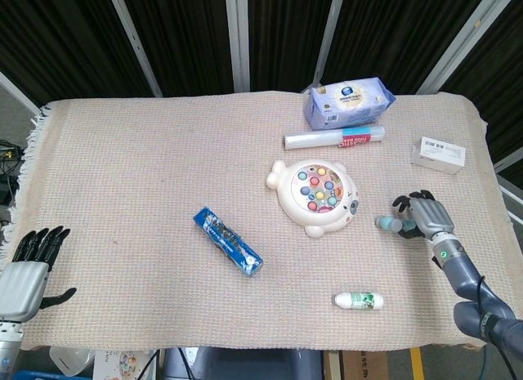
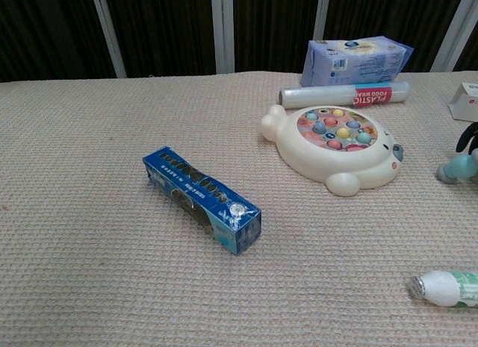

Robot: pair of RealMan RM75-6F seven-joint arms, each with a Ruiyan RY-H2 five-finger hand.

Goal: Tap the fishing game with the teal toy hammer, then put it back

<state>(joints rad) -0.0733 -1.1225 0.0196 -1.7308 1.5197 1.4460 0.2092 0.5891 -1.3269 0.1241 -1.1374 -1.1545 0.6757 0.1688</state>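
The teal toy hammer (image 1: pixel 389 224) lies on the cloth just right of the cream fishing game (image 1: pixel 315 196), its head toward the game; the chest view shows that hammer head (image 2: pixel 455 169) at the right edge, down on the cloth. My right hand (image 1: pixel 424 216) sits over the handle end, fingers spread and lifted off the hammer; its dark fingertips (image 2: pixel 469 136) hover above the head. The handle itself is hidden under the hand. My left hand (image 1: pixel 26 272) hangs off the table's front left corner, fingers apart, holding nothing.
A blue box (image 1: pixel 228 241) lies mid-table. A white-green tube (image 1: pixel 359 300) rests near the front edge. At the back are a wipes pack (image 1: pixel 349 101), a plastic wrap roll (image 1: pixel 334 138) and a small white box (image 1: pixel 439 154).
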